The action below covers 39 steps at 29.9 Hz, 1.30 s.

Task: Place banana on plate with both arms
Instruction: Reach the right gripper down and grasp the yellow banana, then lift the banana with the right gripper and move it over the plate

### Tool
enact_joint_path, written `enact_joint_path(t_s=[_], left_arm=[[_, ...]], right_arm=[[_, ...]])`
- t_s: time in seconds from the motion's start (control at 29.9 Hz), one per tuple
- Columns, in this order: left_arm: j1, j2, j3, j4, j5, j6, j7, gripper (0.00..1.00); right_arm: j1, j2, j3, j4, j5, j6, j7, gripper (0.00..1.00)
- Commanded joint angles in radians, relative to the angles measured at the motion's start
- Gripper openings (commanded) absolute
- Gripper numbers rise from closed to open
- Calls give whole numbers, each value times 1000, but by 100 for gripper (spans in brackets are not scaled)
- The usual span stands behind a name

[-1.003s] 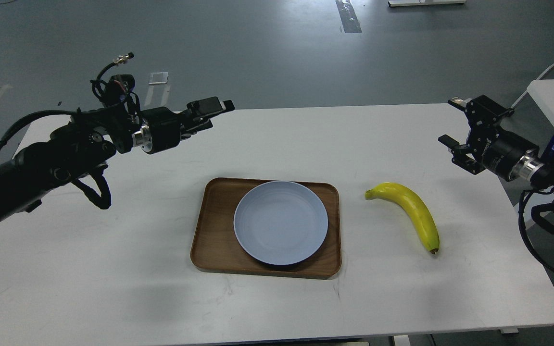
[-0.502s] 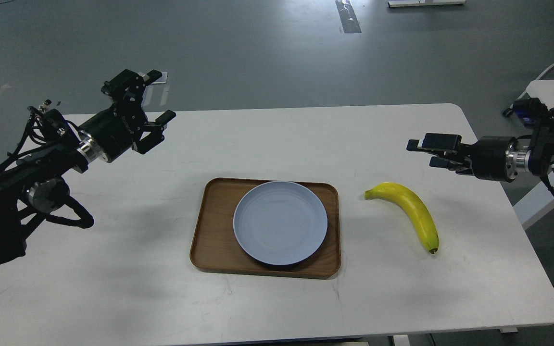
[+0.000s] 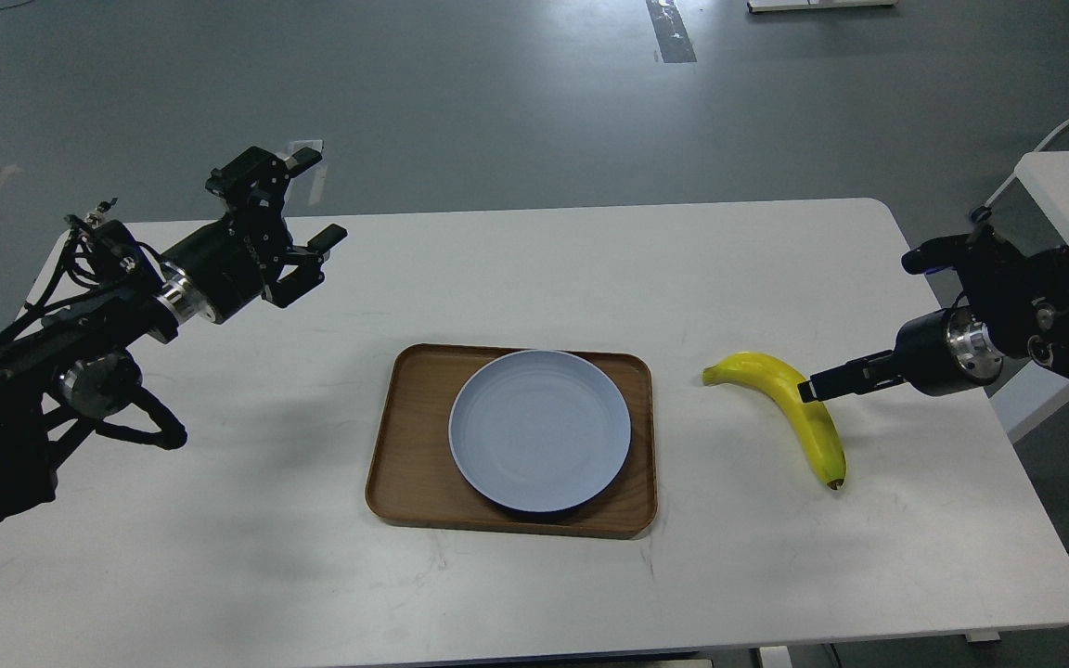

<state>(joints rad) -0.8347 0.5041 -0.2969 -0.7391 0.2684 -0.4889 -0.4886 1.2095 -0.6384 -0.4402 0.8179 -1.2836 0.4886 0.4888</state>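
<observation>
- Worktop: a white surface is seen carrying everything of the task, and no other items are seen on it.
- Tray: a brown wooden tray is set near the middle of the worktop, and the plate is carried on it.
- Plate: the pale blue-grey plate is seen bare, so nothing has been delivered yet.
- Left claw: it is held high over the far left of the worktop, well apart from the plate and the fruit; its fingers are seen spread, with nothing between them.
- Banana: it is laid flat on the worktop to the right of the tray, apart from it, stem end towards the tray and dark tip nearer the front edge.
- Right claw: its tip is seen over the banana's middle, end-on and dark, so whether it is spread or closed cannot be told, nor whether the fruit is touched.
- Progress: the task is judged to be at the approach stage; grasping, lifting, carrying across and setting down on the plate are all left to be done.
</observation>
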Motion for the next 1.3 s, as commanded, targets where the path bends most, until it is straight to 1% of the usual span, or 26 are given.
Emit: enact_joint_path(t_s=[0.0, 0.07, 0.17, 0.2, 0.23, 0.3, 0.33, 0.4, 0.6, 0.67, 0.8, 0.94, 1.04, 1.17, 1.27], left_arm=[[-1, 1, -2, 0, 0, 0, 0, 98], [-1, 1, -1, -2, 2, 0, 0, 98], [-1, 2, -1, 0, 2, 0, 0, 98], [-1, 2, -2, -2, 0, 0, 0, 98], [0, 4, -2, -2, 0, 0, 0, 98], [0, 10, -2, -3, 0, 0, 0, 98], [0, 11, -2, -3, 0, 0, 0, 98], [0, 14, -2, -5, 0, 0, 0, 98], [0, 16, -4, -5, 0, 0, 0, 98], [0, 16, -5, -5, 0, 0, 0, 98], [0, 17, -5, -6, 0, 0, 0, 98], [-1, 17, -8, -8, 0, 0, 0, 98], [-1, 14, -10, -8, 0, 0, 0, 98], [-1, 13, -11, -8, 0, 0, 0, 98], [-3, 11, -13, -8, 0, 0, 0, 98]], right_arm=[[-17, 41, -12, -37, 0, 0, 0, 94], [-19, 63, -20, -40, 1, 0, 0, 90], [-21, 82, -23, -49, 3, 0, 0, 79], [-22, 92, -28, -62, 3, 0, 0, 70], [-24, 97, -28, -65, 3, 0, 0, 65], [-28, 100, -29, -65, 3, 0, 0, 37], [-30, 98, -29, -65, 3, 0, 0, 29], [-28, 98, -29, -65, 3, 0, 0, 18], [-16, 86, -29, -57, 4, 0, 0, 13], [2, 65, -28, -49, 4, 0, 0, 11], [47, 45, -26, -14, 7, 0, 0, 12], [146, 39, -25, 55, 12, 0, 0, 12], [189, 69, -23, 58, 32, 0, 0, 12], [208, 173, -28, 49, 125, 0, 0, 12], [209, 276, -32, 5, 153, 0, 0, 12]])
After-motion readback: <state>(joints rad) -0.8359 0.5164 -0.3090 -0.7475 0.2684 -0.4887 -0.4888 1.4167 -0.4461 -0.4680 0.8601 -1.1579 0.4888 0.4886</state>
